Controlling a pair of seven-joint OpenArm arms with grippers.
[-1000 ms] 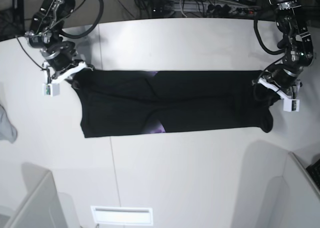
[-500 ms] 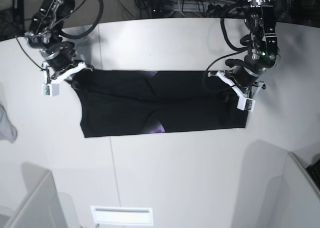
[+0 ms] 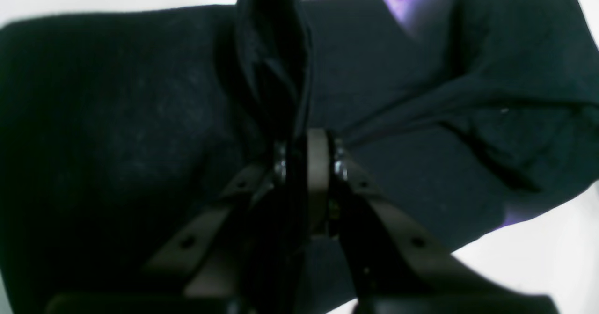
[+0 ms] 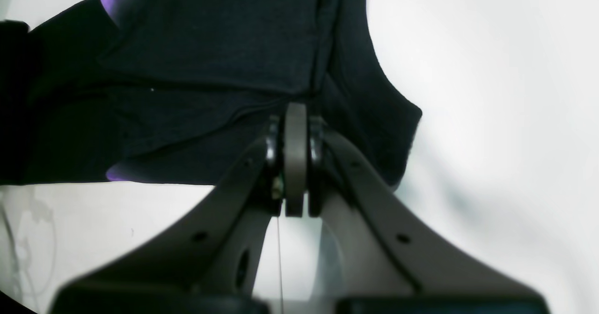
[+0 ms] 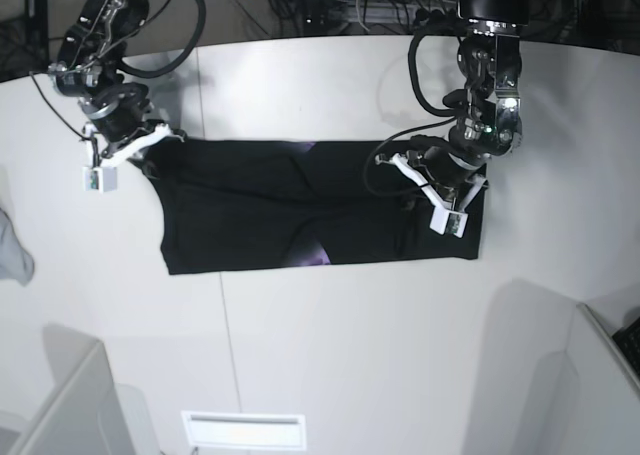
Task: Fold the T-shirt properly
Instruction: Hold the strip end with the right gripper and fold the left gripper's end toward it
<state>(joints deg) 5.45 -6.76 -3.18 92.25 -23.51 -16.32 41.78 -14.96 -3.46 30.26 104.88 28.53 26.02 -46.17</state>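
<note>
The T-shirt (image 5: 270, 210) lies as a long black band across the white table (image 5: 330, 345), with purple slivers showing at its middle seam. My left gripper (image 5: 437, 190) hangs over the shirt's right part, shut on a raised fold of black cloth (image 3: 276, 70); in the left wrist view its gripper (image 3: 306, 152) has the cloth pinched between closed fingers. At the shirt's far left corner my right gripper (image 5: 150, 155) is shut on the T-shirt's edge (image 4: 327, 47); the right wrist view shows that gripper (image 4: 295, 117) closed where the cloth ends.
A small grey cloth scrap (image 5: 12, 247) lies at the table's left edge. White box walls stand at the bottom left (image 5: 70, 405) and bottom right (image 5: 605, 375). A white slotted plate (image 5: 243, 430) sits at the front. Cables (image 5: 420, 10) run along the back.
My left arm has carried the shirt's right end leftward over the shirt, so the band is now shorter. The right arm has stayed put, still holding the left corner.
</note>
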